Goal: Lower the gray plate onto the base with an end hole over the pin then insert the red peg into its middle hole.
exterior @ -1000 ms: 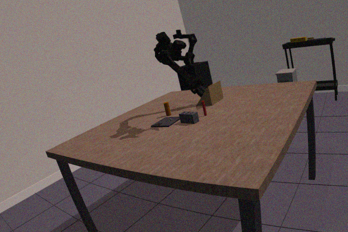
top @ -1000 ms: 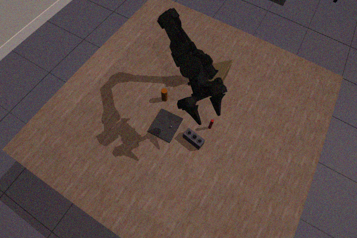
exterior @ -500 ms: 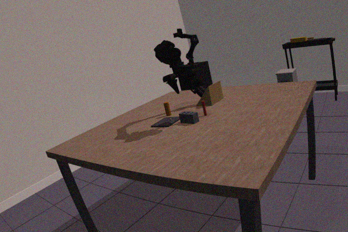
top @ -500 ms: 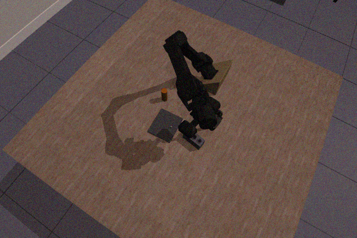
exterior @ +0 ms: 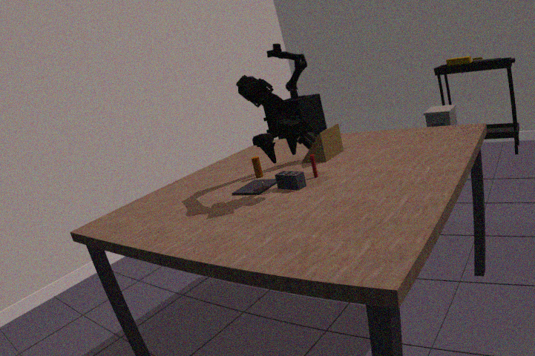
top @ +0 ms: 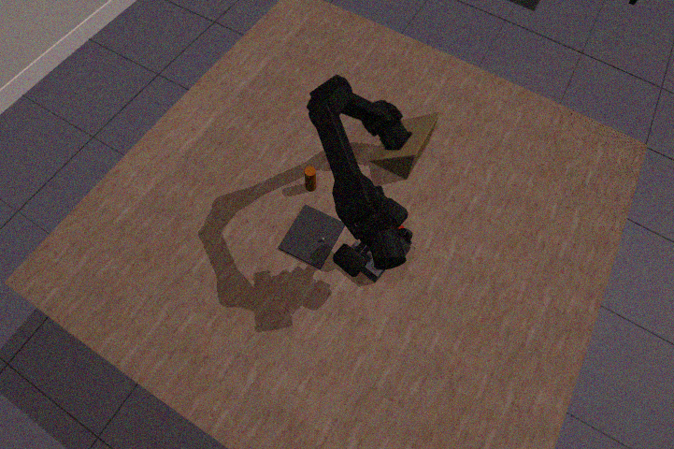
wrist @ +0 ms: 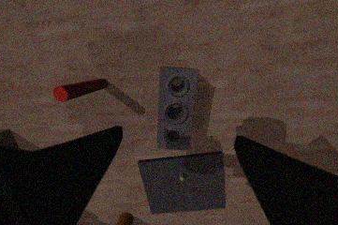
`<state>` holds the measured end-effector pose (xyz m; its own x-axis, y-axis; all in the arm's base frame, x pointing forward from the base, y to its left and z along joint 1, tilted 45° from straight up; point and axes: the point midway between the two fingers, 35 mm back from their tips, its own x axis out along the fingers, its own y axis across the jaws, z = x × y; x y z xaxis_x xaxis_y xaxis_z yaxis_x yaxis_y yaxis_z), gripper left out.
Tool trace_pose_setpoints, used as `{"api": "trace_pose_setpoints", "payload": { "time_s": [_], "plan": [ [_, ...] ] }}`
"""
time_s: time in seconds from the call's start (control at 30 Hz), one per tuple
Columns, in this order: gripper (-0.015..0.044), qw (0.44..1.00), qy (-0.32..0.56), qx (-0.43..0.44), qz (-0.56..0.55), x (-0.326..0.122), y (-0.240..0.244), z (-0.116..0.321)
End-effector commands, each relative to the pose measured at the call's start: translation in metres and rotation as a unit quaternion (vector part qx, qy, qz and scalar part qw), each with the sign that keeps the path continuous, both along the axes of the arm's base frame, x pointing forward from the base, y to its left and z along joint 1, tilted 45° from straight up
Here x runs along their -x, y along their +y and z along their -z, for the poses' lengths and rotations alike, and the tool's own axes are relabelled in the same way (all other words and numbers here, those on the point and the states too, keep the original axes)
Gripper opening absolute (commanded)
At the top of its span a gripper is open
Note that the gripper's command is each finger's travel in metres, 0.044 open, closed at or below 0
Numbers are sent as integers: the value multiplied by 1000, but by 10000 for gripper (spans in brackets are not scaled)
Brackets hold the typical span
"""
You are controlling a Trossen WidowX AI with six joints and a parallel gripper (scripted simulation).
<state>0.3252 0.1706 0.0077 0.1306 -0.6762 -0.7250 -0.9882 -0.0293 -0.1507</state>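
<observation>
The gray plate (top: 373, 270) (exterior: 291, 181) (wrist: 163, 99), a thick block with three holes in a row, rests on the table beside the base. The base (top: 303, 233) (exterior: 247, 189) (wrist: 206, 189) is a flat dark square with a small pin (top: 322, 238) (wrist: 182, 177). The red peg (exterior: 314, 166) (wrist: 82, 89) stands upright on the plate's other side; the arm nearly hides it in the top view. My gripper (exterior: 284, 157) (wrist: 178, 136) is open and empty, above the table. In the wrist view the plate shows between and beyond its fingertips. The top view hides the fingertips behind the arm.
An orange cylinder (top: 309, 179) (exterior: 257, 167) (wrist: 124, 218) stands near the base. A yellow wedge-shaped block (top: 421, 138) (exterior: 332, 143) stands farther back, near the arm. The arm's shadow falls on the table beside the base.
</observation>
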Motion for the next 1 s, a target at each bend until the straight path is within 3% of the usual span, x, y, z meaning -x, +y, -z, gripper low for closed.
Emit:
{"api": "trace_pose_setpoints", "payload": {
  "time_s": [0.0, 0.97],
  "plan": [
    [440, 1000, 3, 5, -2, 0, -14, 14],
    [440, 1000, 3, 5, -2, -8, -44, 49]
  ]
}}
